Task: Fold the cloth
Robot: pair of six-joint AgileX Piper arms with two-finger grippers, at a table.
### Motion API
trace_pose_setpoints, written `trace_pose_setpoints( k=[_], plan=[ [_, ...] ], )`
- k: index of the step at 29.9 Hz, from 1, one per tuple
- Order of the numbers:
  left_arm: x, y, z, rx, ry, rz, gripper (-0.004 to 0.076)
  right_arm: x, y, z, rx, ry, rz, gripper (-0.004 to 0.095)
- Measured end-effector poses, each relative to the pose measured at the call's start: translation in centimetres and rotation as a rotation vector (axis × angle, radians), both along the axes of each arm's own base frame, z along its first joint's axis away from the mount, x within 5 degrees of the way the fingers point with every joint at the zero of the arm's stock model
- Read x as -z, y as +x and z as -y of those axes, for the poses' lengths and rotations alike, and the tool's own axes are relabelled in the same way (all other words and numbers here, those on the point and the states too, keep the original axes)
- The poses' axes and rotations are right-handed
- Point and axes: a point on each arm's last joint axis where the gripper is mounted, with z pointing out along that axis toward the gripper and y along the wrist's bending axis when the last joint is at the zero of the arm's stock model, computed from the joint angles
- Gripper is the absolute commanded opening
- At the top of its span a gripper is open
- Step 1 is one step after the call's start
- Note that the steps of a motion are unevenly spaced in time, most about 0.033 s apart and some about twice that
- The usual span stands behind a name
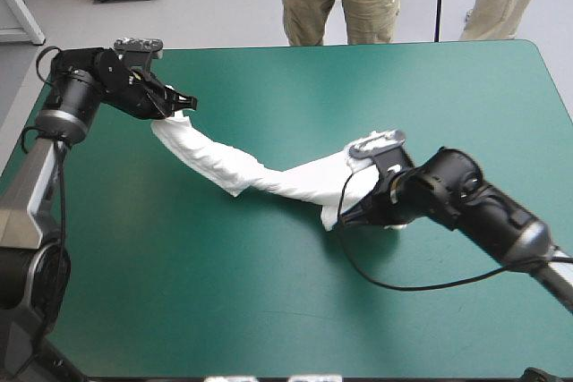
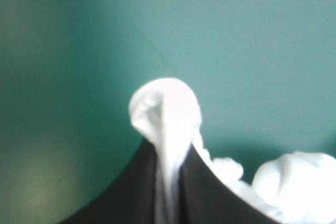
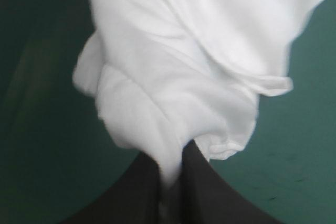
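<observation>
The white T-shirt (image 1: 260, 172) is drawn out into a long, bunched band between the two grippers, over the table (image 1: 269, 310) with its teal-green cover. The left gripper (image 1: 183, 102) holds one end toward the table's far left corner. The right gripper (image 1: 351, 210) holds the other end nearer the middle, a little to the right.

In the high view the band runs from the left gripper toward the near side and bends at a low point about midway. It then carries on across to the right gripper, where the cloth widens into a looser fold. Whether that low point rests on the cover or hangs just above it is hard to tell from above.

In the left wrist view the two black fingers (image 2: 126, 192) stand all but closed, with a thin strip of white cloth pinched between them. A small rounded loop of cloth sticks out just past their tips. More of the crumpled T-shirt shows beside the gripper, farther off over the cover.

In the right wrist view that gripper's fingers are likewise nearly together, clamped on a gathered tuck of the cloth. Ahead of them the T-shirt spreads into a broad, softly creased mass, with a hemmed edge curling at one side above the cover.
</observation>
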Motion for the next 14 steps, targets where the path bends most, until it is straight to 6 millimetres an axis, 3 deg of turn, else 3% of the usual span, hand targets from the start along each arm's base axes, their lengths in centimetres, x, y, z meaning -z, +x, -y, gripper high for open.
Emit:
trace_pose_setpoints(
  k=[6, 14],
  plan=[
    [-7.3, -5.6, -0.2, 0.025, -0.047, 0.204, -0.0009, -9.5, 0.0, 3.8, 0.043, 0.037, 0.295, -0.0017],
    [-17.5, -15.6, 0.1, 0.169, -0.141, 0.582, -0.0009, -19.6, -2.1, 6.1, 0.037, 0.134, 0.626, -0.0017]
  ],
)
